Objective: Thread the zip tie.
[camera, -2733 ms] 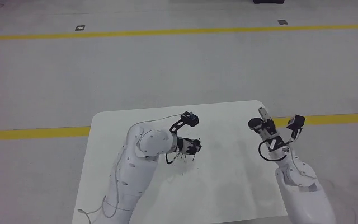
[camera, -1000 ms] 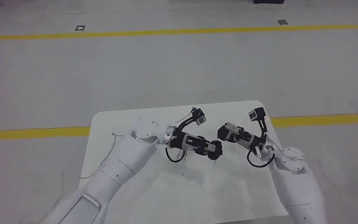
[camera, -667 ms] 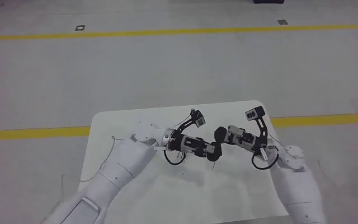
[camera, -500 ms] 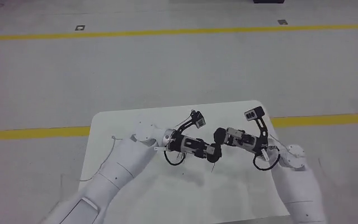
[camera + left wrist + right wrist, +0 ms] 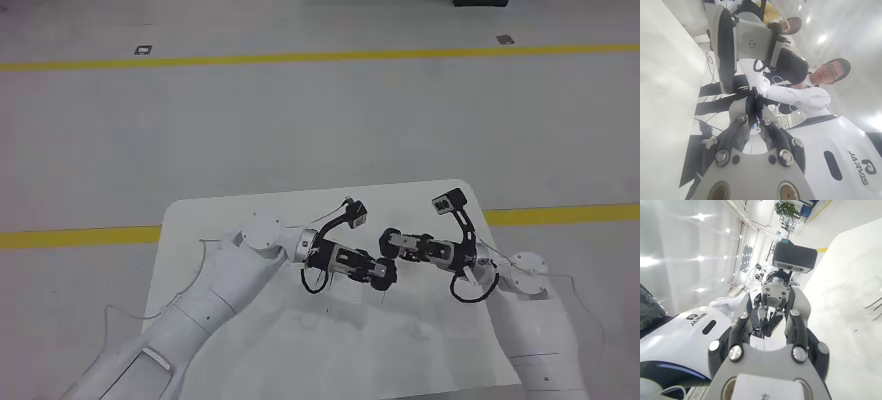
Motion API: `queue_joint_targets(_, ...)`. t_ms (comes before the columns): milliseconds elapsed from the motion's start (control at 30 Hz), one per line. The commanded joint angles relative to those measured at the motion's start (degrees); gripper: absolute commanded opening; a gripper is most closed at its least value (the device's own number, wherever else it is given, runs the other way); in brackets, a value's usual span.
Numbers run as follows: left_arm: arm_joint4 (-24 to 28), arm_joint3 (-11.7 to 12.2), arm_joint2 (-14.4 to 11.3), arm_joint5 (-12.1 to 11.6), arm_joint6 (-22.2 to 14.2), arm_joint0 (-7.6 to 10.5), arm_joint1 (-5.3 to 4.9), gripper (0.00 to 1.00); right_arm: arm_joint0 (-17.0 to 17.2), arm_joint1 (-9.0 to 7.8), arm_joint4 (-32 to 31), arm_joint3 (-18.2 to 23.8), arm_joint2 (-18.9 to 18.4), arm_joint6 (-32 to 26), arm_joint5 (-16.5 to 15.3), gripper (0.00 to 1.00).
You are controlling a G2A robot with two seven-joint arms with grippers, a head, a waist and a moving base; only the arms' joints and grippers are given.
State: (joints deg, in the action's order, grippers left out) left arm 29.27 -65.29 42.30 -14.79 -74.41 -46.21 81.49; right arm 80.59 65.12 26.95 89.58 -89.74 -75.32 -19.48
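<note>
Top view: the left gripper (image 5: 383, 272) and the right gripper (image 5: 390, 243) meet over the middle of the table (image 5: 200, 230). The left arm comes in from 8 o'clock and the right from 4 o'clock. The right gripper sits at about 1 o'clock of the left one, tip almost against tip. What the left one carries shows from up here as a thin dark line below its fingertips.

Left wrist view: the left gripper's jaws are clenched on the black zip tie (image 5: 753, 94). A short knotted end of the tie pokes out past the fingertips. The right gripper hangs just beyond, partly open, with one of its pads (image 5: 726, 53) close beside the tie's end but apparently not touching it.

Right wrist view: the right gripper's fingers (image 5: 740, 328) stand partway apart with nothing between them. Straight ahead through that gap, the tie runs out of the left gripper's pinched tips, and its long axis seems to point roughly toward the right gripper. A few loose ties (image 5: 873, 306) lie on the table off to the side.

The coming move seems to depend on that line-up. The free end lies just ahead of the released right gripper, which is the nearer tool to take it. It would need to advance along the tie's axis before closing, or the pads may knock the end aside.
</note>
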Motion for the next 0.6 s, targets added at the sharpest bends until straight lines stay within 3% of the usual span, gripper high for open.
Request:
queue_joint_targets(0, -0.34, -0.1, -0.04, 0.29, 0.12, 0.07, -0.13, 0.0, 0.02, -0.03, -0.48, 0.01, -0.12, -0.4, 0.0, 0.38)
queue_joint_targets(567, -2.13, -0.05, -1.17, 2.95, 0.23, 1.25, -0.95, 0.0, 0.12, -0.2, -3.1, 0.16, -1.07, -3.35, 0.0, 0.19)
